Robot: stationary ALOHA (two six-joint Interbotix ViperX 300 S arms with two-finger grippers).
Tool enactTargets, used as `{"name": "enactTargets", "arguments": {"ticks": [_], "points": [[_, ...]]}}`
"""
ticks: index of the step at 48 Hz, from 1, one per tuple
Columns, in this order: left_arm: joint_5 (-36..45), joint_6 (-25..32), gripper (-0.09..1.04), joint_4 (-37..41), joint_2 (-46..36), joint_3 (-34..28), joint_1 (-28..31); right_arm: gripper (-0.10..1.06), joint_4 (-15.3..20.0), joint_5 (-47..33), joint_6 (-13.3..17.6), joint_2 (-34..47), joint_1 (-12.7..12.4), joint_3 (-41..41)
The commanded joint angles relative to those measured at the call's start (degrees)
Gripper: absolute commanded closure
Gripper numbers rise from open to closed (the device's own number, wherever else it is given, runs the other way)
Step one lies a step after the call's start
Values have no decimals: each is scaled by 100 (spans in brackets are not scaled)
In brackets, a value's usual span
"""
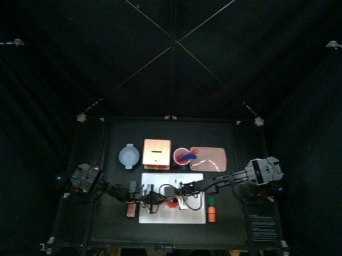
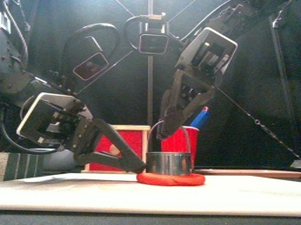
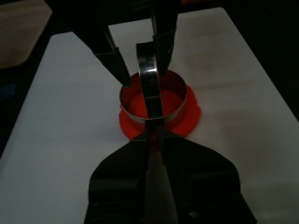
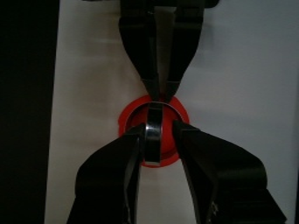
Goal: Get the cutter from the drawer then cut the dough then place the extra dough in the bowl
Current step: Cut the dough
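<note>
I hold the cutter [image 2: 172, 162] with left end effector [image 3: 152, 133] clamped on its rim and right end effector [image 4: 153, 131] around its top handle; pushing unevenly could tilt it and tear the dough [image 2: 171, 179] beneath them.

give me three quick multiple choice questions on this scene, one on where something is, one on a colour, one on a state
1. Where does the dough lie?
A in the bowl
B on the white board
C on the pink tray

2. What colour is the dough?
A green
B yellow
C red

3. How is the cutter placed?
A upright, ring down on the dough
B tipped on its side
C lifted clear of the board

Answers:
1 B, the dough lies flat on the white board.
2 C, it shows red in the front view.
3 A, the cutter's metal ring stands on the dough.
</note>
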Motion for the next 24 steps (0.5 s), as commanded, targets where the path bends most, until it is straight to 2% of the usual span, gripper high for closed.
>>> {"name": "enactTargets", "arguments": {"ticks": [1, 24], "points": [[88, 18, 35, -18, -53, -114, 0, 26, -9, -9, 0, -70, 0, -167], [132, 18, 35, -18, -62, -114, 18, 28, -105, 404, 0, -70, 0, -316]]}}
